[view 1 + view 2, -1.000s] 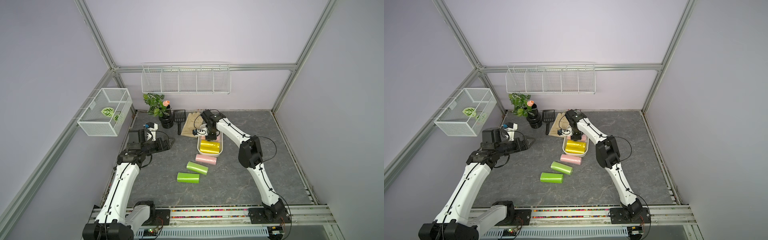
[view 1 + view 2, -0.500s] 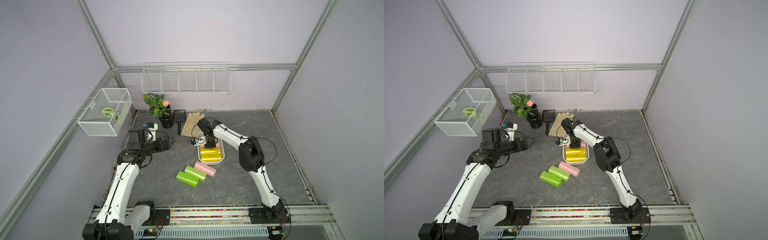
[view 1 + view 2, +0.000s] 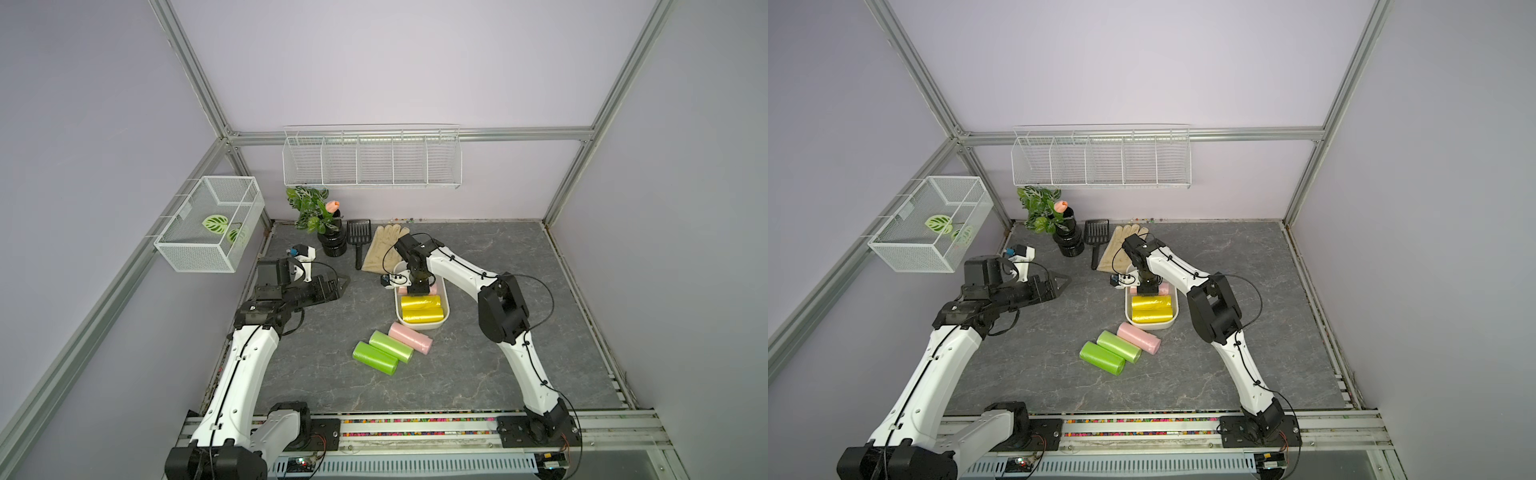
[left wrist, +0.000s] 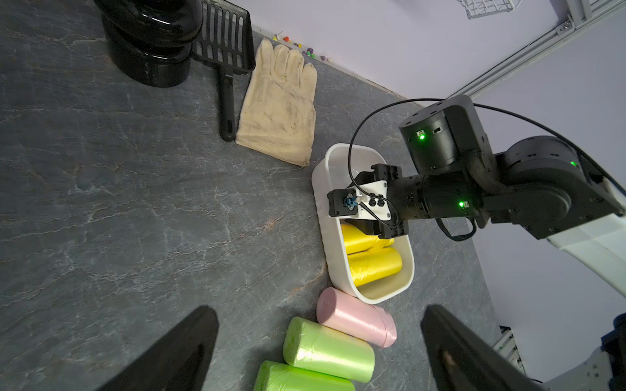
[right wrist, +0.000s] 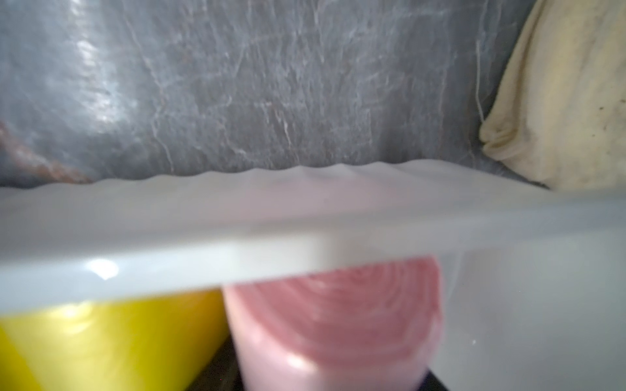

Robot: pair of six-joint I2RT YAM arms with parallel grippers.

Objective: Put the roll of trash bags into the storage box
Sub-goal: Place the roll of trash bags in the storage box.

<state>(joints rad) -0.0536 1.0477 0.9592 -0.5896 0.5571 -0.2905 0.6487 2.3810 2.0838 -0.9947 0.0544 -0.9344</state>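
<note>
While the right gripper is sunk into the far end of the storage box, this white tub carries three rolls. Two yellow rolls lie crosswise, side by side, filling its near and middle part. A pink roll in the box lies at the far end, directly under that gripper and against the farther yellow roll. The right wrist view shows this pink roll's end close up below the tub's rim. The jaws themselves are hidden there, so it cannot be told whether they grip the roll or stand free of it.

The left gripper hangs above the counter, well to the left of the tub. Its jaws are spread wide with nothing between them.

Just beside the tub's near end, three more rolls lie on the counter in a slanted row, touching one another. A pink roll on the counter is nearest the tub, followed by two green rolls.

Past the tub's far left corner lies a beige glove, its cuff near the rim. Left of it is a black slotted scoop, and then a black pot with a leafy plant. On the left wall a mesh basket holds two patterned leaves, and a long wire rack hangs on the far wall.
</note>
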